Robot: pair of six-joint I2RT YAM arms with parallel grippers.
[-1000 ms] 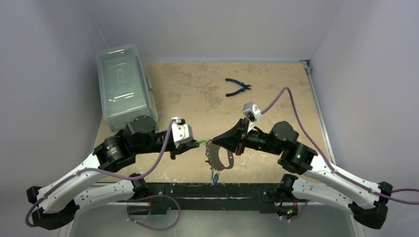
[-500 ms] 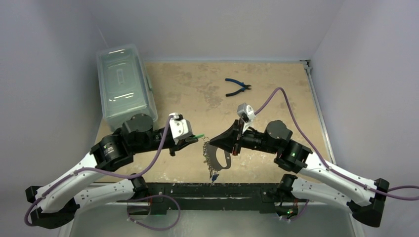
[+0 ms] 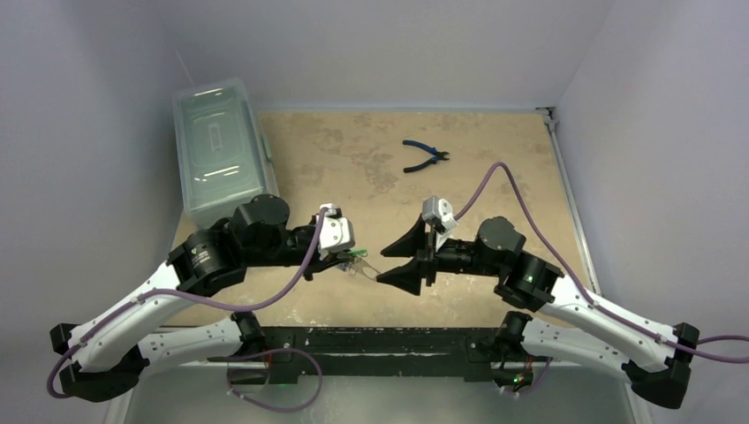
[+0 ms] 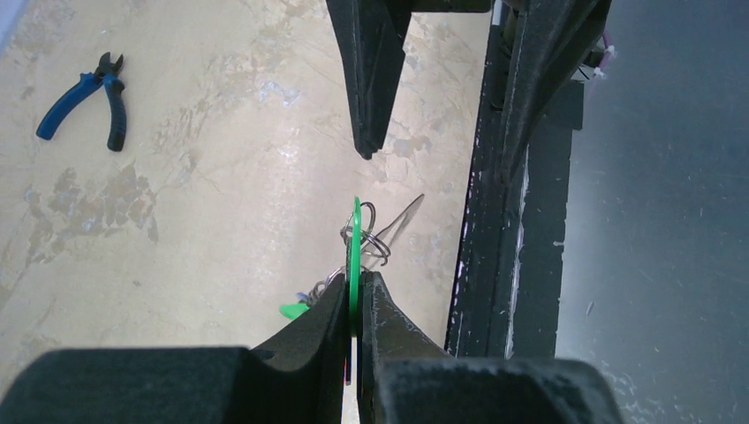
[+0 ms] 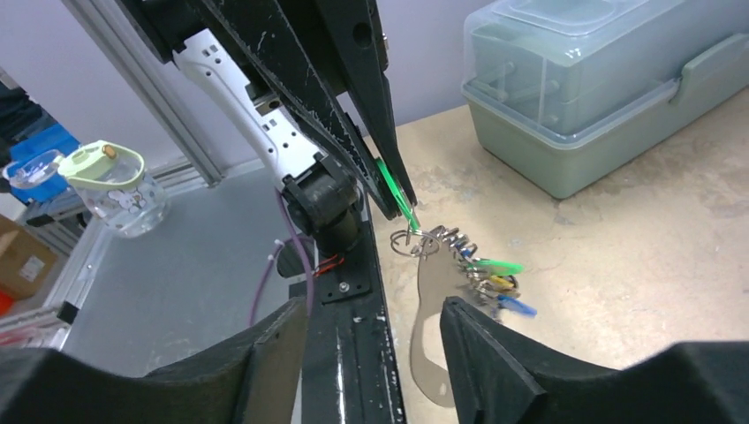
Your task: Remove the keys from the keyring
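above the near edge of the counter (image 3: 353, 150), about at its middle, the keyring (image 5: 427, 283) hangs free in the air, with the keys (image 5: 484, 276) bunched at its top. it hangs from a green tag (image 4: 355, 256), which the left gripper (image 4: 356, 296) pinches flat between closed fingers. the right gripper (image 5: 373, 309) stands wide apart just beside the keyring and holds nothing. the keyring looks light, thin and stiff, so probably it swings easily; its bare lower part seems the best place to take hold. the keys are tiny and likely slippery. pliers (image 3: 426, 157) lie near the far edge.
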